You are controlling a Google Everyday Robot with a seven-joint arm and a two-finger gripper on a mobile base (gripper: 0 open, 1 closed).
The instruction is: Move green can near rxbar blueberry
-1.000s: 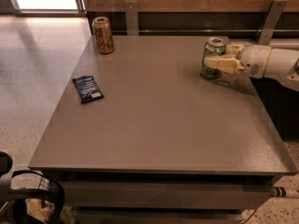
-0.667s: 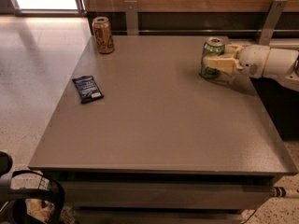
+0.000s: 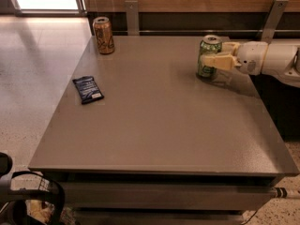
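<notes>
The arm is cut off at the right edge, and the far finger is partly hidden behind the green can (image 3: pixel 208 50). The gripper (image 3: pixel 216 55) is at the back right of the worktop (image 3: pixel 164 125), and its fingers (image 3: pixel 216 61) are closed around the can, one on each side. The can stands upright, well apart from the rxbar blueberry (image 3: pixel 88 89) at the left edge. Compared with a second ago, can and gripper are slightly more to the left.

Grey tabletop (image 3: pixel 159 125) carries: orange-brown can (image 3: pixel 103 35) upright, far left corner; rxbar blueberry (image 3: pixel 88 89) flat near left edge; green can (image 3: pixel 209 46) upright far right, clasped by pincer (image 3: pixel 213 55).
</notes>
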